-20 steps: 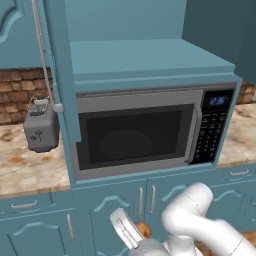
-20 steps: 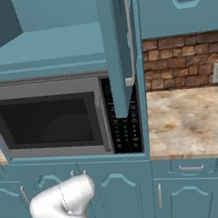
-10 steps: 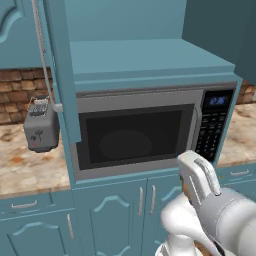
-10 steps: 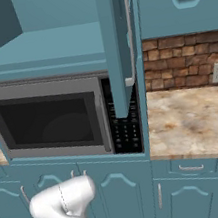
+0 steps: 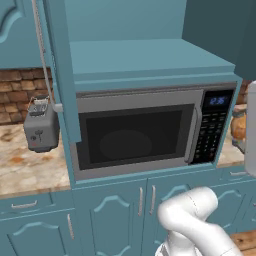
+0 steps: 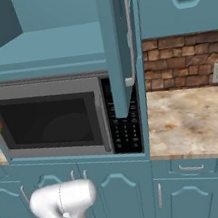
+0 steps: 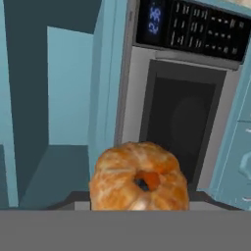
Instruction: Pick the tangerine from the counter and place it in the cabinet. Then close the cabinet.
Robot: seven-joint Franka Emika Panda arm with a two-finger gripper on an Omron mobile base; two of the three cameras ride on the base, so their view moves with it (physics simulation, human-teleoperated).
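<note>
- My claw (image 7: 139,206) is clamped on the tangerine (image 7: 139,177); in the hand view the fruit sits right up front.
- It's up in the air, level with the microwave (image 5: 145,132), in front of it.
- Cabinet (image 5: 145,55) above the microwave has both doors swung open, shelf bare.
- Grey toaster (image 5: 41,127) sits on the bench (image 6: 193,116) on the far left.
</note>
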